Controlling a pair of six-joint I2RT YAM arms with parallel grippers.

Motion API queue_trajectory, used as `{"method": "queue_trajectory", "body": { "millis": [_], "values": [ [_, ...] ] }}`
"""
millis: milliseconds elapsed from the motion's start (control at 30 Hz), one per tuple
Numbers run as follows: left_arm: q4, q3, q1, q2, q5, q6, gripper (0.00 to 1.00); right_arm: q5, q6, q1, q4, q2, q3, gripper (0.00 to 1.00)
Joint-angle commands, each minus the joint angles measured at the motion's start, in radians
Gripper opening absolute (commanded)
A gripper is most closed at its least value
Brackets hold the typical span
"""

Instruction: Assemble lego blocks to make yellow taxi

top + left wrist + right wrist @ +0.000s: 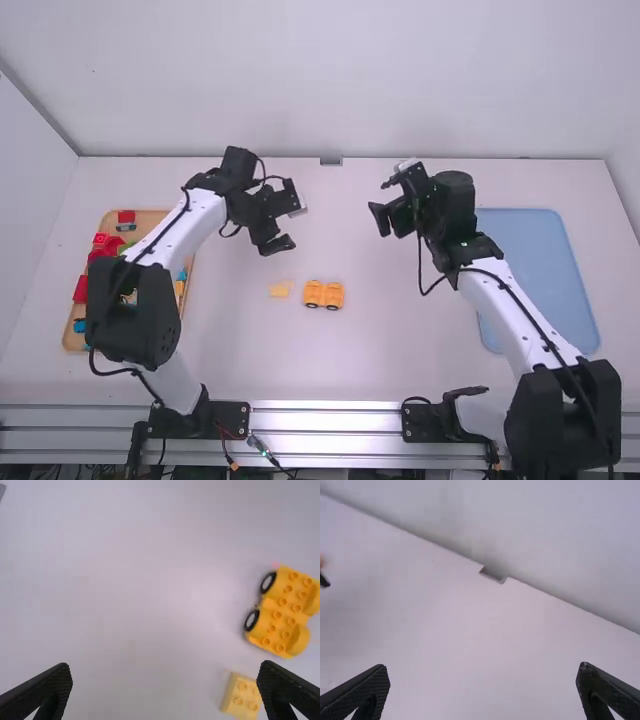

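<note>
My left gripper (288, 224) hangs over the table beyond the yellow pieces, its fingers apart and nothing between them. My right gripper (382, 202) is held farther right, also spread and holding nothing. The orange-yellow wheeled car base (324, 294) rests mid-table, with a pale yellow block (281, 289) just left of it, not touching. In the left wrist view, the studded car base (282, 611) and the block (242, 697) lie on the right side of the left gripper (166, 672)'s opening. The right wrist view has the right gripper (482, 672) above bare table.
At the left, partly under the left arm, is a wooden tray (152, 219) of red, green and blue pieces, including a red block (126, 216). A blue tray (540, 270) lies at the right, partly behind the right arm. A wall bounds the table's far edge.
</note>
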Motion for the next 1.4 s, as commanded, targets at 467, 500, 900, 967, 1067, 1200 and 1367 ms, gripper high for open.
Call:
{"method": "queue_trajectory", "body": {
  "millis": [467,500,900,967,1067,1200,1367],
  "values": [
    [0.322,-0.410,0.234,-0.007,0.615,0.360,0.99,-0.575,-0.607,0.037,-0.164,0.141,0.028,0.99],
    [0.324,-0.415,0.234,-0.007,0.615,0.360,0.99,-0.579,-0.621,0.041,-0.177,0.141,0.027,0.99],
    [0.284,-0.441,0.235,0.060,0.553,0.473,0.99,-0.789,-0.694,0.077,0.096,0.243,-0.231,0.99],
    [0.279,-0.440,0.235,0.076,0.534,0.483,0.99,-0.828,-0.694,0.079,0.180,0.275,-0.277,0.99],
    [0.277,-0.440,0.235,0.096,0.523,0.484,0.99,-0.862,-0.693,0.097,0.314,0.330,-0.339,0.99],
    [0.268,-0.444,0.235,0.129,0.499,0.539,0.99,-0.791,-0.564,0.125,0.504,0.396,-0.394,0.99],
    [0.319,-0.467,0.235,0.183,0.520,0.550,0.97,-0.729,-0.400,0.135,0.691,0.482,-0.409,0.99]
  ]
}}
